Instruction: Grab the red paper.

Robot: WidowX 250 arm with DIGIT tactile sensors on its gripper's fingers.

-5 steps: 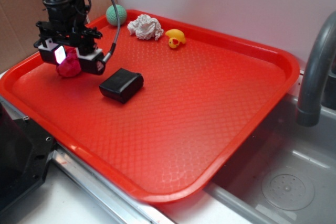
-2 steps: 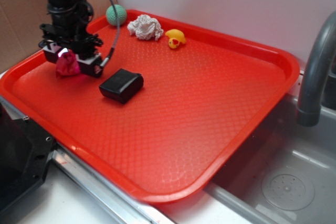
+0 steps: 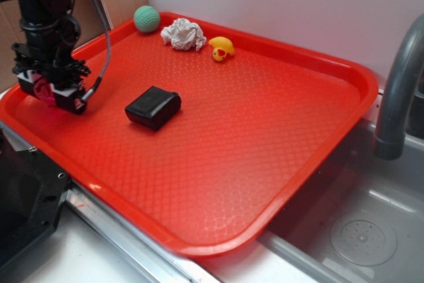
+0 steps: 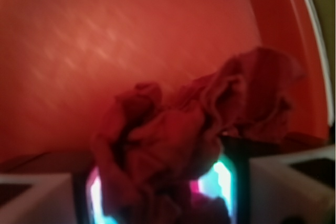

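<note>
Wrist view showed the gripper [image 4: 163, 182] clenched on the red paper [image 4: 184, 135], held near the tray's [image 3: 265, 130] left edge, so the grab looked done, and the next move likely called for lifting clear without loosening the hold.

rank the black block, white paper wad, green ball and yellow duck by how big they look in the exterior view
1. black block, though it lies nearer the camera
2. white paper wad
3. green ball and yellow duck look about alike, so no ranking between them
</note>
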